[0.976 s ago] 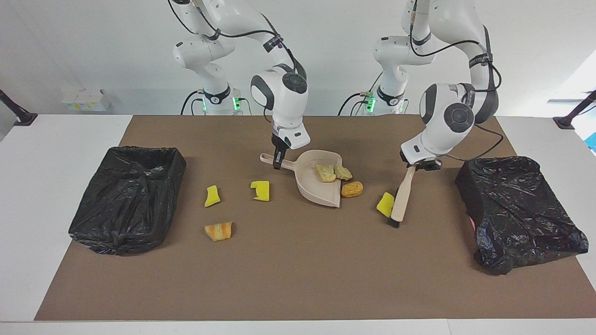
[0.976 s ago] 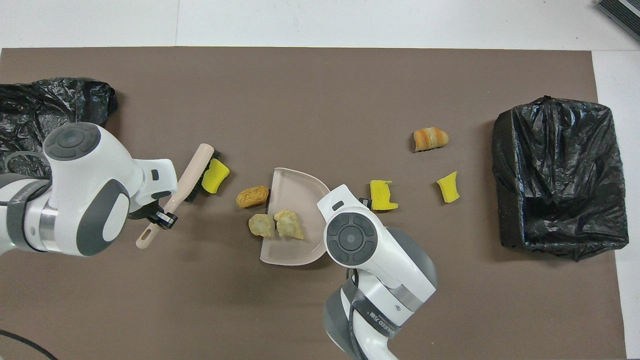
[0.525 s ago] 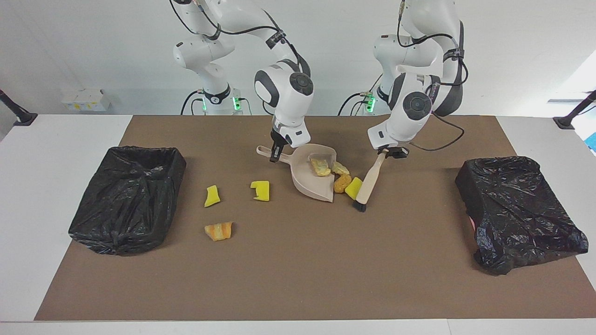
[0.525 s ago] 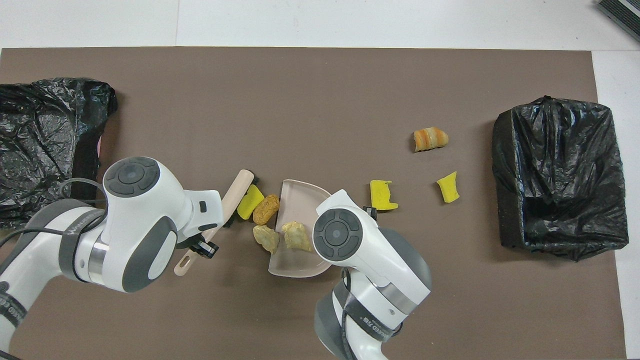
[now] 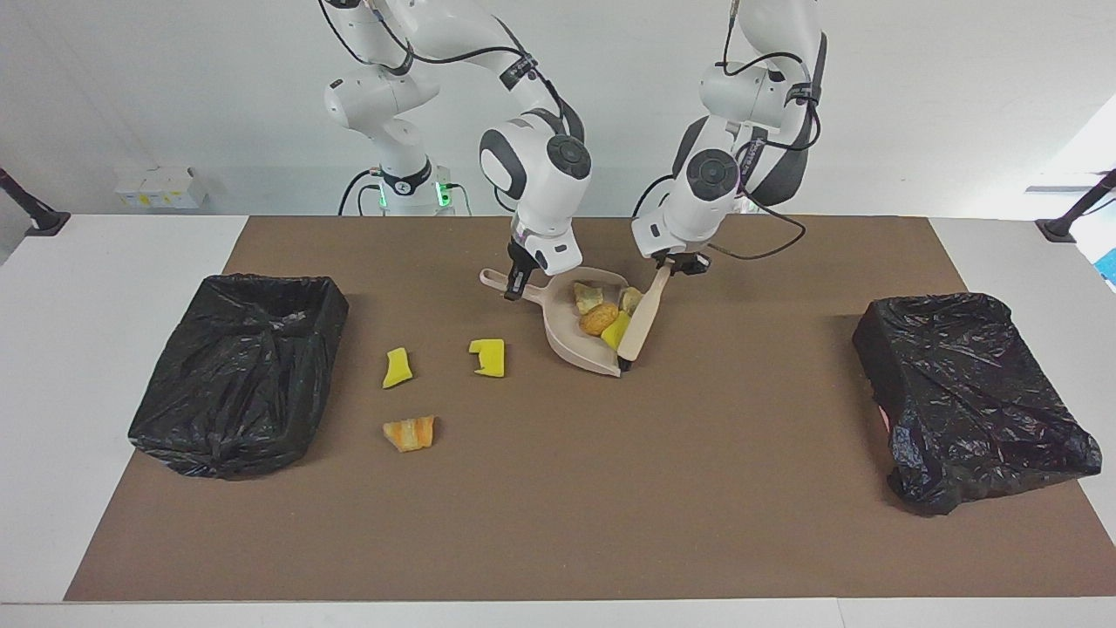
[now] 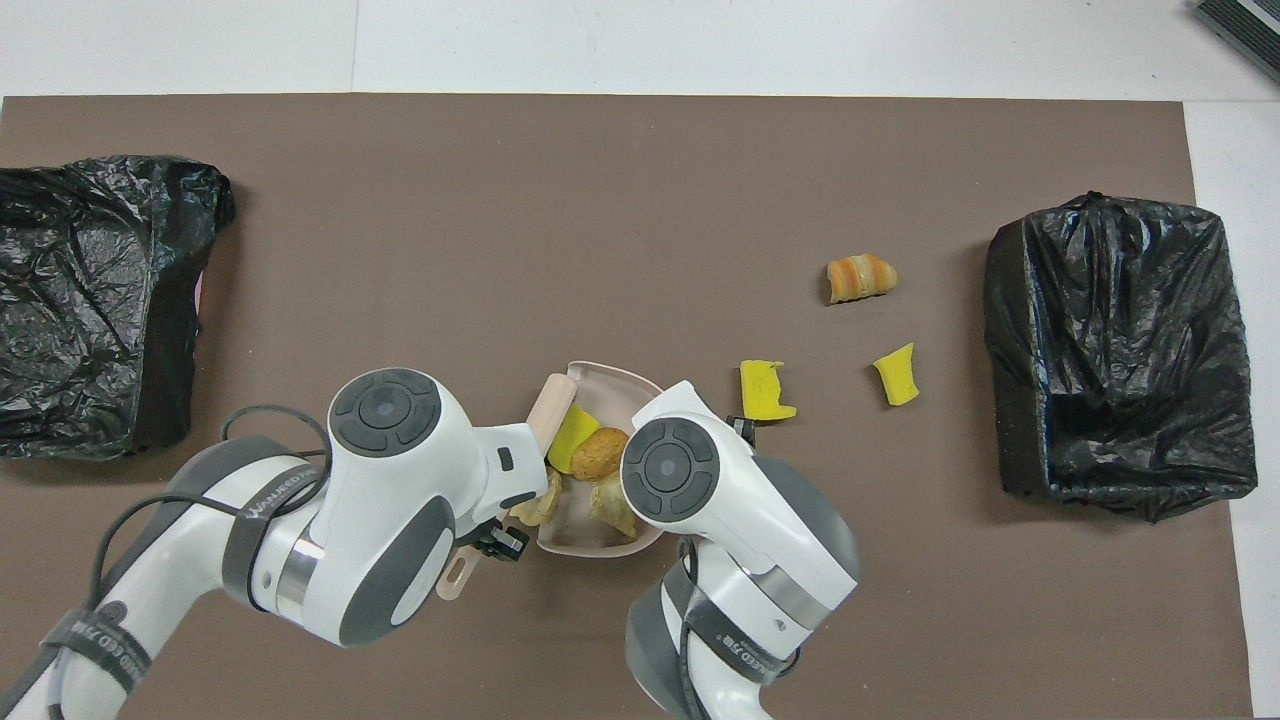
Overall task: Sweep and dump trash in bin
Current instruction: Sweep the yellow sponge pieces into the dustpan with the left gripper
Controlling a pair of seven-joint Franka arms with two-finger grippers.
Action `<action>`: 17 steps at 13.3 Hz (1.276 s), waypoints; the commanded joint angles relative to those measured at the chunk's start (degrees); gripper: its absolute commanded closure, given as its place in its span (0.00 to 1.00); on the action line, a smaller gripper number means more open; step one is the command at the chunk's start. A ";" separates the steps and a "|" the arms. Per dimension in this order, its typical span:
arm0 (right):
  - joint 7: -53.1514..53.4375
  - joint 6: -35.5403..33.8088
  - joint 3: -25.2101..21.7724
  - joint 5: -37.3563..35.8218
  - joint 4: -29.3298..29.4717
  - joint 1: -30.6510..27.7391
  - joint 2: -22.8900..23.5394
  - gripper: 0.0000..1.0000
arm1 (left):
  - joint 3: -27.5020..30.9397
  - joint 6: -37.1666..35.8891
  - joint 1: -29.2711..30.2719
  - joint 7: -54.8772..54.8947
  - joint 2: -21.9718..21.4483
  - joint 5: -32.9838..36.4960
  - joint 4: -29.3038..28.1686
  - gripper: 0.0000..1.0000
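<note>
My right gripper [image 5: 516, 286] is shut on the handle of the beige dustpan [image 5: 575, 345], which rests on the brown mat. My left gripper [image 5: 671, 264] is shut on the handle of the beige brush [image 5: 643, 319], whose head sits at the pan's open edge. In the pan lie a yellow chunk [image 5: 615, 331], an orange-brown lump [image 5: 598, 318] and two tan lumps [image 5: 586, 296]. More trash lies loose toward the right arm's end: two yellow chunks [image 5: 397, 367] [image 5: 488, 358] and a striped orange lump [image 5: 410, 433]. From overhead, the arms cover much of the dustpan [image 6: 610, 378].
A black-bagged bin [image 5: 240, 371] stands at the right arm's end of the mat. Another black-bagged bin [image 5: 968, 392] stands at the left arm's end. The loose scraps lie between the dustpan and the first bin.
My left gripper has swept the brush toward the dustpan, pushing the yellow chunk and the orange-brown lump into it. The right gripper has turned the pan slightly and kept its hold.
</note>
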 commanded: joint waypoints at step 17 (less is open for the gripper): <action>-10.38 2.31 0.17 0.37 0.38 -5.19 -2.19 1.00 | 0.79 -2.78 -8.42 -50.01 -4.82 -1.76 0.93 1.00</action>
